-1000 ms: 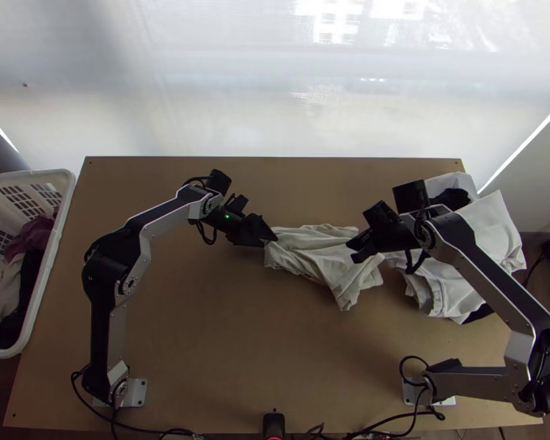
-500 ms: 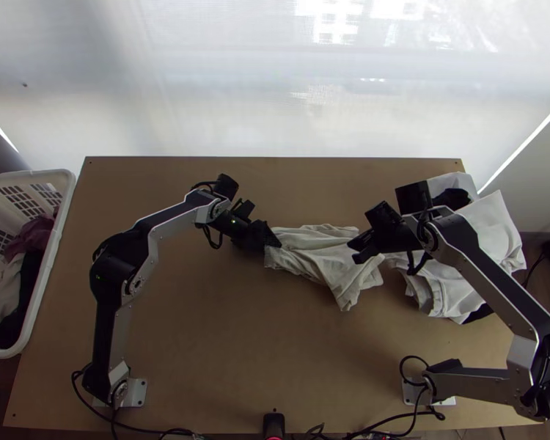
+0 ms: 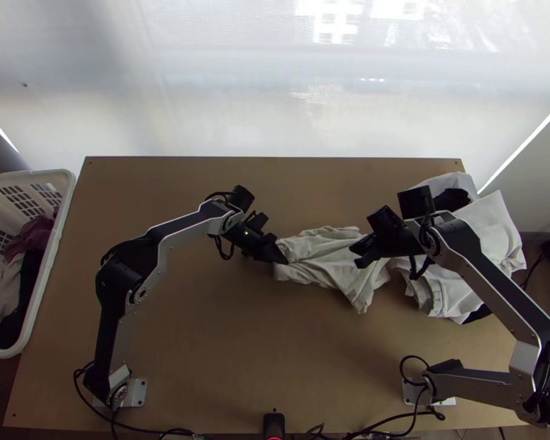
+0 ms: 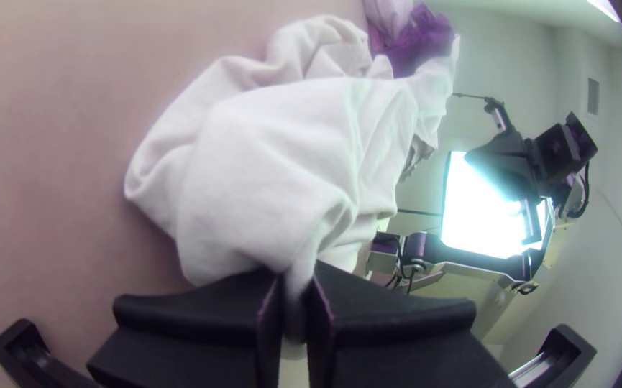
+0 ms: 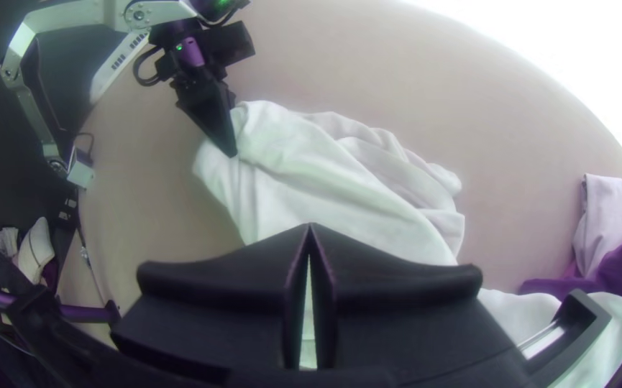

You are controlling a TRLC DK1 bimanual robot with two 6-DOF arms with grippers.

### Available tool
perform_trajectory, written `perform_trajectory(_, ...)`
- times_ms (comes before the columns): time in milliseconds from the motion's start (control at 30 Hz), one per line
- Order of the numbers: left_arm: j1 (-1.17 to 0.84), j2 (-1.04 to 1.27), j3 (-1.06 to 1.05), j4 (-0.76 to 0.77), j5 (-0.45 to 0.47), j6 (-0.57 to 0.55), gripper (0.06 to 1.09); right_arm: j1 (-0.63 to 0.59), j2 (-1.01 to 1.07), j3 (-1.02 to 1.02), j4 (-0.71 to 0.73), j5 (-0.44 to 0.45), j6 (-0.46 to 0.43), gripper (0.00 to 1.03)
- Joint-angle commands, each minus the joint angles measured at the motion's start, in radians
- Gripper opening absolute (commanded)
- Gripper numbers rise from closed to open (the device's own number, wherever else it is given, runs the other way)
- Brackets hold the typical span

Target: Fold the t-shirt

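The t-shirt (image 3: 315, 258) lies bunched on the worktop (image 3: 216, 330) between the two grippers, off-white and plain, with long soft creases, its layers loosely overlapping. At the near-left end, the left gripper (image 3: 284, 261) has its jaws clamped on a narrow pinch of the fabric, which gathers between them and fans out in front of their tips. The right gripper (image 3: 357, 257) points in over the other end of the shirt, its jaws together at the tips, with part of the fabric beneath them. Behind those right jaws, to the right, sits a heap of white garments (image 3: 488, 220) with dark cloth (image 3: 451, 198) among them. Well apart from the left jaws, off to the left, stands a white basket (image 3: 45, 275) holding mixed laundry (image 3: 12, 290).
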Motion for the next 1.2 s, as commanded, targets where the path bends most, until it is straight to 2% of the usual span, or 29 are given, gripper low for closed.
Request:
perform_trajectory(0, -0.092, -0.084, -0.133, 0.055, 0.015, -0.079, 0.10, 0.004, -0.012, -0.033, 0.000, 0.001, -0.002, 0.03)
perform_trajectory(233, -0.161, -0.152, -0.240, 0.279, 0.014, -0.322, 0.10, 0.041, -0.049, -0.096, 0.000, 0.001, 0.012, 0.03)
perform_trajectory(367, -0.210, -0.184, -0.258, 0.317, -0.014, -0.351, 0.10, 0.050, -0.089, -0.137, 0.000, 0.001, 0.024, 0.03)
perform_trajectory(467, -0.242, -0.232, -0.306, 0.391, -0.017, -0.426, 0.10, 0.079, -0.126, -0.162, 0.000, 0.004, 0.049, 0.03)
perform_trajectory(567, -0.252, -0.279, -0.378, 0.512, -0.020, -0.512, 0.10, 0.133, -0.156, -0.198, 0.000, 0.068, 0.072, 0.23)
perform_trajectory(667, -0.222, -0.281, -0.396, 0.523, -0.020, -0.515, 0.10, 0.214, -0.195, -0.240, -0.009, 0.160, 0.073, 0.62)
perform_trajectory(900, -0.150, -0.281, -0.404, 0.527, -0.020, -0.515, 0.10, 0.392, -0.365, -0.258, -0.118, 0.300, 0.066, 0.99)
perform_trajectory(1033, -0.127, -0.287, -0.410, 0.527, -0.018, -0.523, 0.10, 0.484, -0.431, -0.275, -0.173, 0.402, 0.052, 0.99)
perform_trajectory(1167, -0.127, -0.287, -0.410, 0.527, -0.020, -0.530, 0.10, 0.538, -0.439, -0.356, -0.066, 0.666, 0.064, 0.98)
